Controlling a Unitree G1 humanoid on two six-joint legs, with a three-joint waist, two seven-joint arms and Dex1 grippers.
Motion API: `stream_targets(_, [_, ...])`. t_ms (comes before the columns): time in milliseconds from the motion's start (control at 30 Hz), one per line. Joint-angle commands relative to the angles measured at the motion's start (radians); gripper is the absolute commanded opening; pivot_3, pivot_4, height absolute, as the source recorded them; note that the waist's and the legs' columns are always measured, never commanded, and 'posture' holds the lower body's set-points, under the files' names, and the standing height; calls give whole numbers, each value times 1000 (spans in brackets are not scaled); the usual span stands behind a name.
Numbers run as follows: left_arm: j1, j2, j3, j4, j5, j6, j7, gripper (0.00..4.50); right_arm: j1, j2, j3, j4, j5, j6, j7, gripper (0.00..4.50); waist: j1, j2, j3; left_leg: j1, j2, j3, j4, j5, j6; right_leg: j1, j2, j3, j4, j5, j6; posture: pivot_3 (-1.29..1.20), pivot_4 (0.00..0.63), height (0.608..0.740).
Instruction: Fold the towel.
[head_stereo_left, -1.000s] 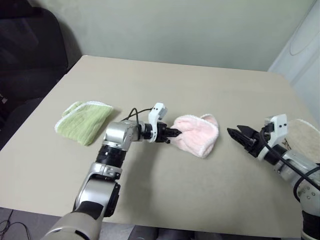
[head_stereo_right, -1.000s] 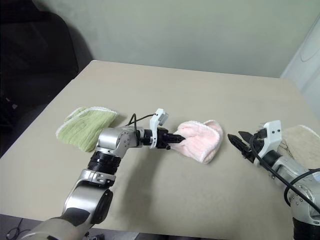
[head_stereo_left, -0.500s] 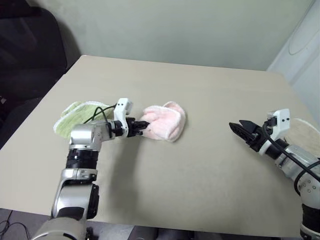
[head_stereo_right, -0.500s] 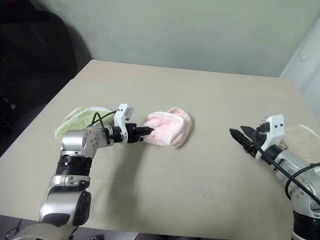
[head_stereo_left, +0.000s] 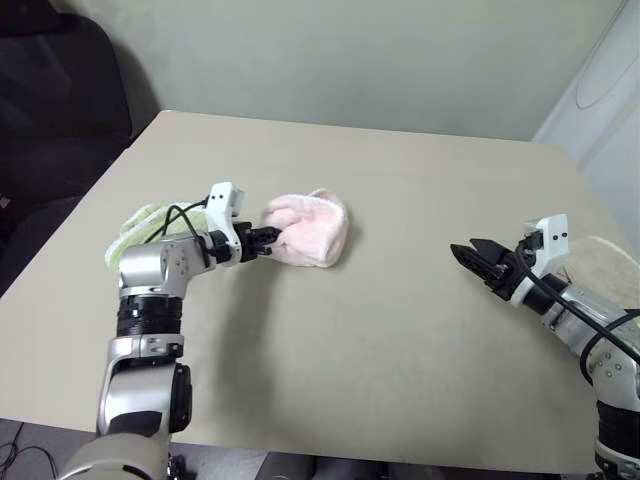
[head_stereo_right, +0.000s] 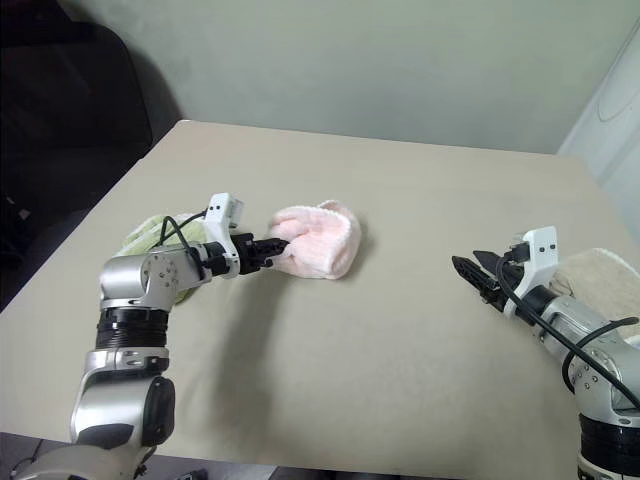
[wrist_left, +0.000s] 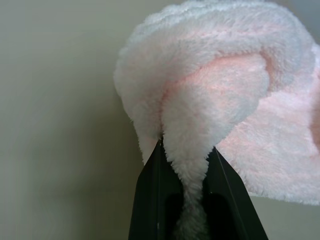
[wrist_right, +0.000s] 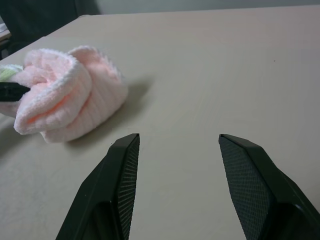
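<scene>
Left gripper pinches the towel; right gripper gapes, seemingly empty.

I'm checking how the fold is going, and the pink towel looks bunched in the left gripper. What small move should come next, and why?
Probably set the towel down and let go. The left gripper is shut on one pinched fold, and the cloth lies in a crumpled heap on the table beside the green towel. The right gripper is open and apart from it.

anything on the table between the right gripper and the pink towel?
Nothing visible. Bare table lies between the open right gripper and the pink towel. The left gripper pinches the towel's far side; the green towel lies beyond that.
</scene>
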Motion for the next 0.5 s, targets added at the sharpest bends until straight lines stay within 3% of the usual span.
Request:
stream_targets(33, [0,18,-17,-52,-1,-15,-9,10,-18,1,9,-12,-7,-30,14,2650,0,0,0,0,0,0,0,0,0,0,0,0,0,0,0,0,150,740])
stream_targets(200, [0,-5,-49,-48,-13,-9,-20,10,-27,7,24,-7,-13,-39,13,2650,1,0,0,0,0,0,0,-1,-1,0,0,0,0,0,-1,0,150,740])
stream_targets(233, [-5,-12,-55,-36,-13,-9,-21,685,-29,8,25,-6,-13,-40,13,2650,1,0,0,-1,0,0,0,-1,-1,0,0,0,0,0,-1,0,150,740])
stream_targets(500, [-10,-1,-131,18,19,-20,-68,3447,-21,16,27,-11,-17,-46,6,2650,1,0,0,0,0,0,0,-1,-2,0,0,0,0,0,-1,0,150,740])
